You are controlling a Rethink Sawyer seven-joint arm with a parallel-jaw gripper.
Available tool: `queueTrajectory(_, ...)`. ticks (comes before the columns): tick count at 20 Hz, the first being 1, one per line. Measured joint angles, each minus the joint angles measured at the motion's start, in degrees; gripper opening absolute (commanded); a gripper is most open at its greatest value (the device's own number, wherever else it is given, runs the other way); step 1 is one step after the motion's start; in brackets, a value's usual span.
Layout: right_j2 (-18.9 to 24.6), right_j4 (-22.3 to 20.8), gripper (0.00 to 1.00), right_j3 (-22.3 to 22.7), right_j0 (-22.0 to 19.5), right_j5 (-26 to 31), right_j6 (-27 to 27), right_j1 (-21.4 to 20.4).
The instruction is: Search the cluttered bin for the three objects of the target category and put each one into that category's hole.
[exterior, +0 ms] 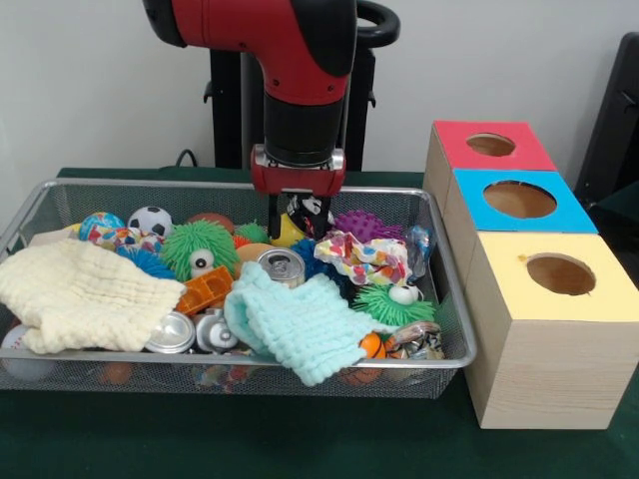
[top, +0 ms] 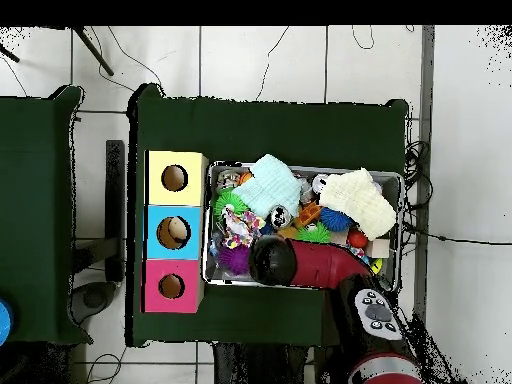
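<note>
The wire mesh bin (exterior: 451,289) is full of toys and cloths; it also shows in the overhead view (top: 391,178). One silvery can (exterior: 282,265) stands upright in the middle, pull-tab top up. Two more cans (exterior: 171,334) (exterior: 216,330) lie side by side near the front rim, partly under a cream cloth (exterior: 80,294) and a mint cloth (exterior: 300,324). My gripper (exterior: 301,215) hangs open and empty over the bin's back part, above a yellow ball and a crumpled black-and-white wrapper, behind the upright can. In the overhead view the arm (top: 300,262) hides the gripper.
Three wooden boxes with round holes stand beside the bin: red top (exterior: 454,150), blue top (exterior: 477,208), yellow top (exterior: 509,284). Green fuzzy toys (exterior: 200,246), a purple spiky toy (exterior: 364,226), a soccer ball (exterior: 151,221) and a patterned cloth (exterior: 361,257) crowd the bin.
</note>
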Motion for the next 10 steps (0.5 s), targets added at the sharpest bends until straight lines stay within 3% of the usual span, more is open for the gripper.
queueTrajectory(10,0.0,0.0,1.00,-4.1,0.9,1.5,0.0,2.2)
